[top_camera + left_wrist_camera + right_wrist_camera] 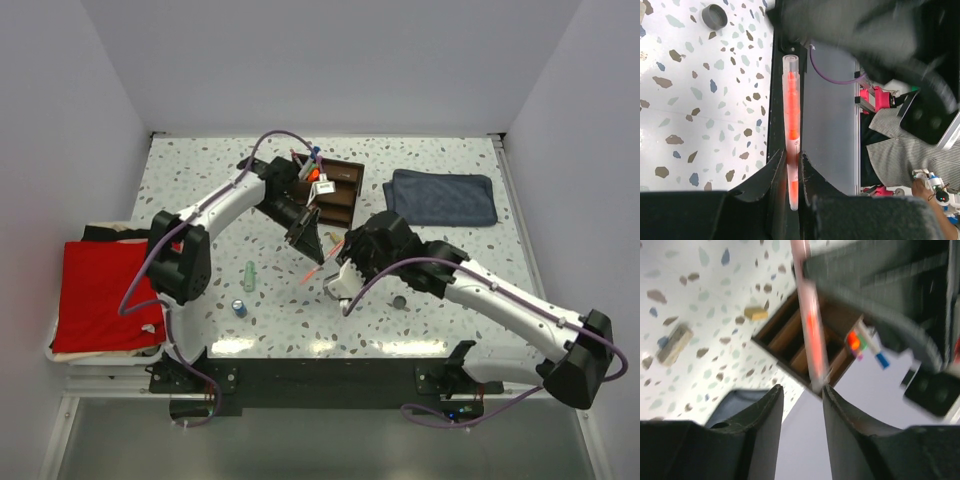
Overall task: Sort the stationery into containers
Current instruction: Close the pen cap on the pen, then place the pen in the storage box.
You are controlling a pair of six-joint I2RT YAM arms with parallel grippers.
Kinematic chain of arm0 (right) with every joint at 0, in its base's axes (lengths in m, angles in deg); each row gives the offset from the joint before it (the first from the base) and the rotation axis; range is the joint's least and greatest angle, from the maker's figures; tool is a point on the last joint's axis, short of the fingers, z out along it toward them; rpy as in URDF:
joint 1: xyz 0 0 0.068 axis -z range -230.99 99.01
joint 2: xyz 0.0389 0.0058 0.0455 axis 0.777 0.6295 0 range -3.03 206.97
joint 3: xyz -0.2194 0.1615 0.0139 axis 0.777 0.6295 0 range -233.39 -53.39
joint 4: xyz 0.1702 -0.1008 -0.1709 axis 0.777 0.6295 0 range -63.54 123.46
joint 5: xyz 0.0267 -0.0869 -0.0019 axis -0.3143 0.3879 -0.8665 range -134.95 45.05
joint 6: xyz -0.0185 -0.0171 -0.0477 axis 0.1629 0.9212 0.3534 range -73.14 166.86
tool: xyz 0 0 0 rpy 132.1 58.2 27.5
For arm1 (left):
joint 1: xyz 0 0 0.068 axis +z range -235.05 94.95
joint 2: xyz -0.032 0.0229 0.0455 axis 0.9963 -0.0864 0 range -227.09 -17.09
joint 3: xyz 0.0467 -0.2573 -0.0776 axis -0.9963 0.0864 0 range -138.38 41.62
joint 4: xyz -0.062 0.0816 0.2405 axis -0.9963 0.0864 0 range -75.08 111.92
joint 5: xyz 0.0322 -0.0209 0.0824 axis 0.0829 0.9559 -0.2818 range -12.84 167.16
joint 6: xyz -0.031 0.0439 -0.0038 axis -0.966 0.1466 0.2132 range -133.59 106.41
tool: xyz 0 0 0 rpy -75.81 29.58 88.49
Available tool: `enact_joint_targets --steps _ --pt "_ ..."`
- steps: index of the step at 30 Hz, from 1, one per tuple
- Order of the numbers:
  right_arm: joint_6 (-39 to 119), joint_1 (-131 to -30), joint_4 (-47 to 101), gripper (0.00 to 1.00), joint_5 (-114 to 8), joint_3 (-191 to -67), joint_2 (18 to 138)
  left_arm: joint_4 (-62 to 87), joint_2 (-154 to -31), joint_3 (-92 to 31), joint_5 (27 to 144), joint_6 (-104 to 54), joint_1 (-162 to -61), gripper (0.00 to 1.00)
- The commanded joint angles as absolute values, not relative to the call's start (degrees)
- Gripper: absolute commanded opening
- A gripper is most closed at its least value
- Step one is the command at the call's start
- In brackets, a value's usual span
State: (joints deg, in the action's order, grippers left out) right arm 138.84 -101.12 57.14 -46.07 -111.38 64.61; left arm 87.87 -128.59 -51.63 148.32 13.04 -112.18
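My left gripper [312,248] is shut on an orange highlighter with a clear barrel [322,262], held above the table in front of the dark brown wooden organizer [338,192]. In the left wrist view the fingers clamp the highlighter [791,115] near its lower end. My right gripper [338,270] is open; in the right wrist view the highlighter's end [812,340] hangs just at its fingertips [827,390], close to the right one. Several pens [312,165] stand in the organizer [790,342]. A pale green tube [249,275], a blue cylinder [240,307] and a dark disc [399,300] lie on the table.
A folded blue-grey cloth [442,198] lies right of the organizer. A red cloth [100,295] sits on a stack at the left edge. Two tan bits [756,315] [674,344] lie on the table near the organizer. The dark disc also shows in the left wrist view [715,16].
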Motion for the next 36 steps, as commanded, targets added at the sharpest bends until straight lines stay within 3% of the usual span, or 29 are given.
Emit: enact_joint_targets --steps 1,5,7,11,15,22,27,36 --pt "129.76 -94.59 66.80 0.44 -46.44 -115.69 57.45 86.03 -124.93 -50.49 148.09 13.66 -110.01 0.00" --pt "113.87 -86.78 66.46 0.46 -53.90 -121.57 57.34 80.51 -125.28 -51.27 145.46 10.15 -107.99 0.00" --pt "95.79 -81.24 62.16 0.49 -58.38 -127.18 59.88 77.87 -125.55 -53.21 143.26 6.05 -107.02 0.00" --pt "65.99 -72.01 59.52 0.48 -71.88 -136.52 71.99 55.61 -122.65 -51.55 142.73 -5.46 -103.95 0.00" --pt "37.70 -67.07 44.72 0.47 -88.26 -137.24 78.08 40.80 -121.42 -50.32 146.05 -16.89 -101.92 0.00" --pt "22.08 -67.16 19.99 0.49 -96.09 -131.79 82.39 -13.83 -117.19 -39.07 148.35 -58.87 -100.87 0.00" --pt "14.88 -67.69 9.96 0.50 -95.75 -131.26 84.42 -14.97 -117.90 -40.29 147.30 -60.44 -101.30 0.00" --pt "12.93 -69.27 5.98 0.51 -95.75 -132.57 86.71 -14.08 -118.08 -40.30 147.21 -60.00 -102.62 0.00"
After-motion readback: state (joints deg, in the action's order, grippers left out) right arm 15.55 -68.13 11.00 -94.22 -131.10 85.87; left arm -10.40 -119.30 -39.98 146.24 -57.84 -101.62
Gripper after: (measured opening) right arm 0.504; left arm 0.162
